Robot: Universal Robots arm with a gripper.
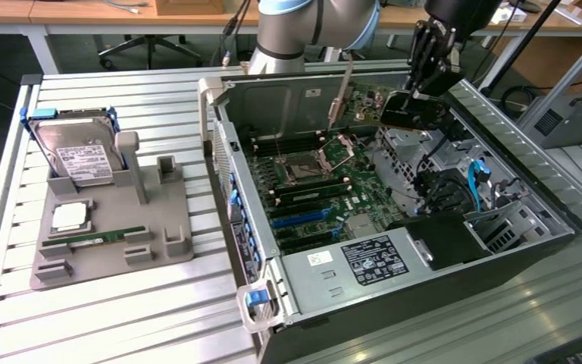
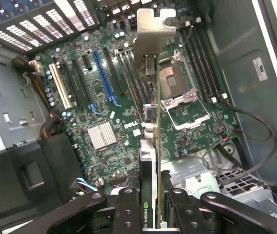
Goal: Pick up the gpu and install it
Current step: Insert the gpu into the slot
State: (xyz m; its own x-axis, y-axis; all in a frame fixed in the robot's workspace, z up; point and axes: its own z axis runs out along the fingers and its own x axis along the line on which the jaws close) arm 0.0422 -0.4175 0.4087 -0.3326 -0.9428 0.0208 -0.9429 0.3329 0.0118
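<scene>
Along the counter's [image 1: 119,318] edge at the exterior view's left, a grey fixture [image 1: 164,227] is carrying the silver hard drive [image 1: 79,155] and a green memory stick [image 1: 94,241], both well apart from the work. The open computer case [image 1: 317,277] is lying on its side across the counter's middle and toward the exterior view's right, with the motherboard [image 2: 128,124] facing up.

The gpu [image 2: 149,126] is hanging in the air within the case opening, toward the counter's far edge. It is above the motherboard and, by my reading, not yet seated. The wrist view is showing it edge-on, with its silver bracket [image 2: 153,29] at the far end and its line lying between the blue slot [image 2: 103,78] and the CPU socket [image 2: 175,83].

The tool [image 2: 152,207] is closed on the card, one black finger pressing each flat face at the end opposite the bracket. I am judging the card light and stiff but fragile, with a smooth face that could slip. The flat faces look like the right place to hold it, away from the contact edge and the thin bracket.

The arm [image 1: 291,34] is standing at the counter's far edge, with its wrist leaning over the case and pointing the tool almost straight down toward the board.
</scene>
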